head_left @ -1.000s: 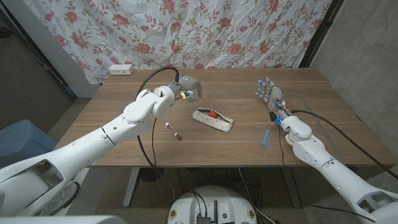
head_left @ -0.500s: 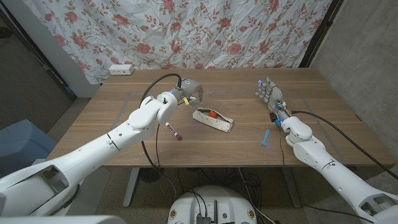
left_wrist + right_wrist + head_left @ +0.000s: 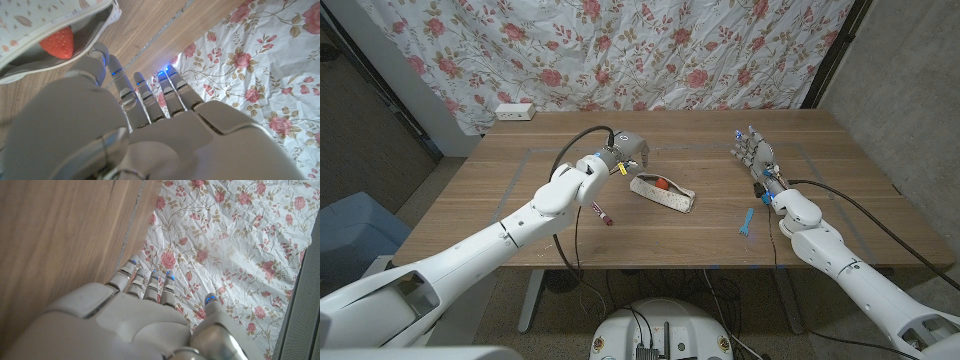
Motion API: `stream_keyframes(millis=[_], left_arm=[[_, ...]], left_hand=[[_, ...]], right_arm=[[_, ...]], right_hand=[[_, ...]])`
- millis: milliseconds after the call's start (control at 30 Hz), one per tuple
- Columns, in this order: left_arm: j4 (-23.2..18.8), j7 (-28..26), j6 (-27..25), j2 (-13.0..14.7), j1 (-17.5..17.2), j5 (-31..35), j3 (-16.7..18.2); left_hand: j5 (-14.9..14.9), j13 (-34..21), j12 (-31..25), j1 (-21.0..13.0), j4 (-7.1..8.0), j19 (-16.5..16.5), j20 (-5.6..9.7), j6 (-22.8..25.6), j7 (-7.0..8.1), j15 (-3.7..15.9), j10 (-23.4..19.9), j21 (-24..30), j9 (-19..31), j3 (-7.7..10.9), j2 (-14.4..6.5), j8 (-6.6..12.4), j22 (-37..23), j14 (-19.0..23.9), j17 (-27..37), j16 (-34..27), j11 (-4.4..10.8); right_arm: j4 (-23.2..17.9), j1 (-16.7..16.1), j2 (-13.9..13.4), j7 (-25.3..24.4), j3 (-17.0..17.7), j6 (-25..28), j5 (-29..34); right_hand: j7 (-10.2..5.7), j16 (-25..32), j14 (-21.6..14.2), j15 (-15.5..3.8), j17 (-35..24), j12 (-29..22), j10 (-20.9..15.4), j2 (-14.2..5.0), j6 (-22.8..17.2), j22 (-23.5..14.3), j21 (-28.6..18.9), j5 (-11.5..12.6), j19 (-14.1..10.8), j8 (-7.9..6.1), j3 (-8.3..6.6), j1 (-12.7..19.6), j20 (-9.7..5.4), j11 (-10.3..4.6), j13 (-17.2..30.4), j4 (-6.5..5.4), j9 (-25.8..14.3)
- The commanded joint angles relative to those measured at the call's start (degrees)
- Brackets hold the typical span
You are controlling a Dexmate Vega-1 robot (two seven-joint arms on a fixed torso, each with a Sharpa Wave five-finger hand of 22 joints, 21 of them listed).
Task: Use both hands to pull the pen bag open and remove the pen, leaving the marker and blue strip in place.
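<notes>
A white fabric pen bag [image 3: 663, 193] printed with small leaves, with a red strawberry inside, lies on the brown wooden table [image 3: 520, 210]. A white backdrop cloth [image 3: 620, 50] carries pink roses. A light-blue strip [image 3: 747, 221] lies apart.

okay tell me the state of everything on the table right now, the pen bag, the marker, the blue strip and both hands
pen bag: lying on the table, mouth open, something red inside
marker: lying on the table, capped
blue strip: lying flat
left hand: empty, fingers apart, by the bag
right hand: empty, fingers apart
</notes>
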State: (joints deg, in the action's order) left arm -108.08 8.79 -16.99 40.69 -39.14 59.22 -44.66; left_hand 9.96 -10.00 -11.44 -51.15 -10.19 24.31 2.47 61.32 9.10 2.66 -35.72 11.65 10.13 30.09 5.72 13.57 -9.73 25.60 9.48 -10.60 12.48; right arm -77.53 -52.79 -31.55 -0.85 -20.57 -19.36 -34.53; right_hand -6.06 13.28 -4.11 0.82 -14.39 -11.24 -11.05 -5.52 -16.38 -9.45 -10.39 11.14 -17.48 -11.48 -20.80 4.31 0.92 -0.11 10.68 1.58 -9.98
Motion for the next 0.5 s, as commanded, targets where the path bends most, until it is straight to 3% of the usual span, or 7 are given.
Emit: stream_keyframes(millis=[33,500], left_arm=[[2.81,-1.96,-0.15,-1.56,0.49,0.03,-1.52],[4.77,-2.21,0.50,-2.04,1.82,-0.05,-3.35]], left_hand=[[0.08,-0.10,0.04,-0.79,0.04,0.46,1.41,0.36,0.04,8.55,-0.55,0.28,0.15,-0.47,0.01,-0.26,-0.31,0.63,0.11,-0.22,-0.08],[0.09,-0.09,0.10,-1.07,0.21,0.35,1.07,0.63,-0.60,8.61,-0.91,0.15,0.19,-0.91,-0.19,-0.53,-0.33,1.08,0.13,-0.23,-0.11]], right_arm=[[-0.16,-0.24,0.09,-0.34,0.11,0.07,-0.03],[-0.11,-0.37,0.05,-0.62,0.28,0.20,-0.11]], right_hand=[[-0.03,0.05,-0.60,-0.09,-0.14,-0.04,-0.40,-0.07,-0.43,-0.15,-0.38,-0.02,-0.43,0.08,0.10,-0.86,0.15,0.29,0.15,0.04,-0.32],[-0.06,0.03,-0.47,0.13,-0.17,-0.01,-0.35,-0.13,-0.69,-0.16,-0.38,-0.01,-0.44,0.13,0.16,-0.97,0.39,0.31,0.16,0.08,-0.33]])
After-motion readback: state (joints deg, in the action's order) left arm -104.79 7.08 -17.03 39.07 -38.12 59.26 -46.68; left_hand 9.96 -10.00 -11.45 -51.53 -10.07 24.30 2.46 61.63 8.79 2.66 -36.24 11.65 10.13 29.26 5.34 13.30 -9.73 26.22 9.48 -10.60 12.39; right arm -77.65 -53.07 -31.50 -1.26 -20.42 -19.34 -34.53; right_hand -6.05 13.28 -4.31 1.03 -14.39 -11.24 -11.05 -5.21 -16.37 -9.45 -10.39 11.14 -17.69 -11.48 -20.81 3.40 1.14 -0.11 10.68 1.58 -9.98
